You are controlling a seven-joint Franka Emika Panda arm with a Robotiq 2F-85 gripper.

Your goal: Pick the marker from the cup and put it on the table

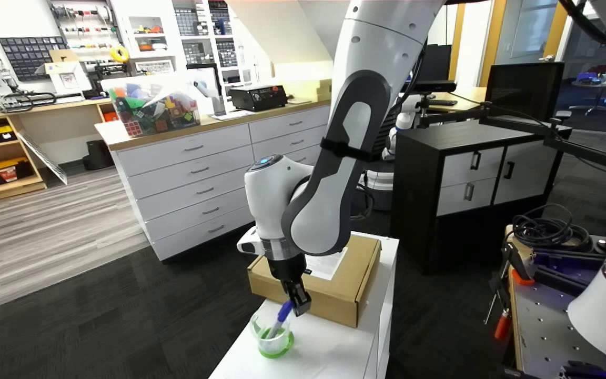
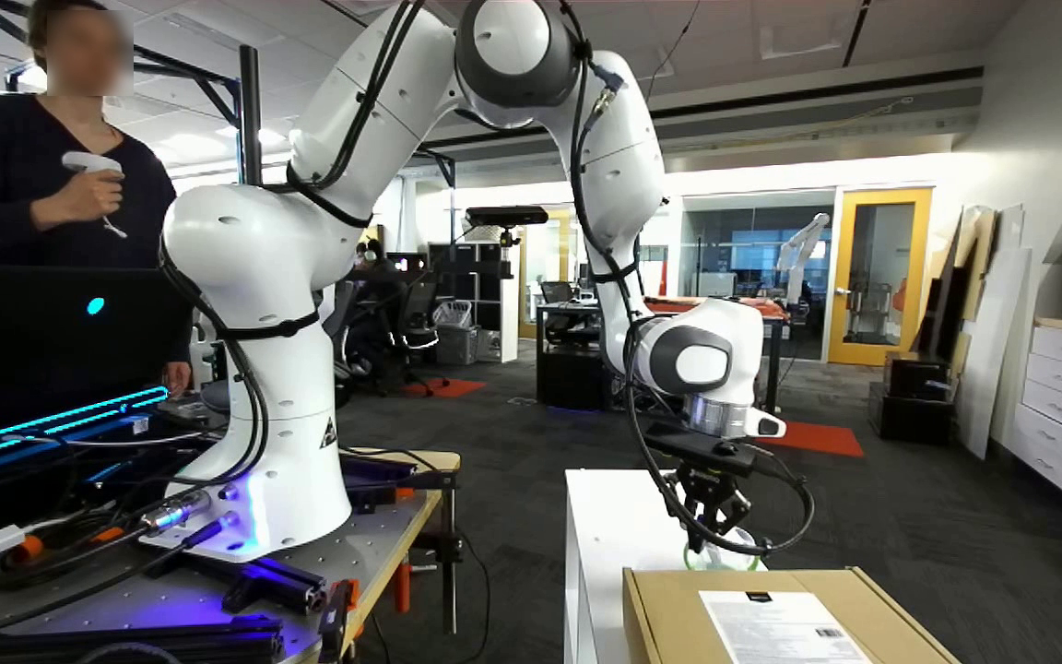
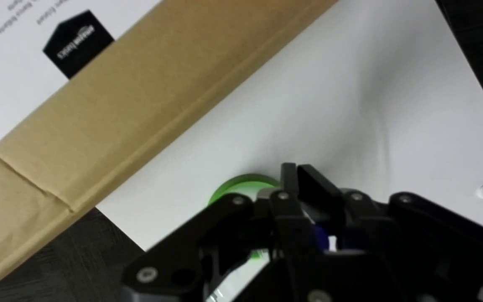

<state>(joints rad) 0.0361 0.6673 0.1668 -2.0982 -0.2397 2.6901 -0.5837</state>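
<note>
Leaning in the clear, green-based cup (image 1: pixel 269 346), the marker (image 1: pixel 282 316) has its body down inside and its blue-purple cap poking out over the rim — prob why the grab is up there, bc that's the only bit you can get at w/o going into the cup. Fingers (image 3: pixel 288 180) are drawn in near each other, and in the wrist view there's purple showing in the slot, so afaict they're clamped on the cap. Pad contact is mostly hidden tho, so how firm the bite is, idk.

Cup's upright on the white desk (image 1: pixel 324 345), near the cardboard box (image 1: pixel 358 263) but not touching it. The fingers sit up beside the rim rather than down in it, imo so they don't bump the thing over.

Next bit calls for a lift roughly along the marker's lean, not a yank sideways — the cup looks light, and it could tip or drag if the marker snags on the way out. Pinching that close to the end also means it might swivel in the grip. For the put-down, a spot on the desk next to the cup makes sense, laid flat so it doesn't roll off.

Btw, in an exterior view a person (image 2: pixel 42 194) holds up a white controller (image 2: pixel 88 162), prob to drive the arm (image 1: pixel 319 210).
</note>
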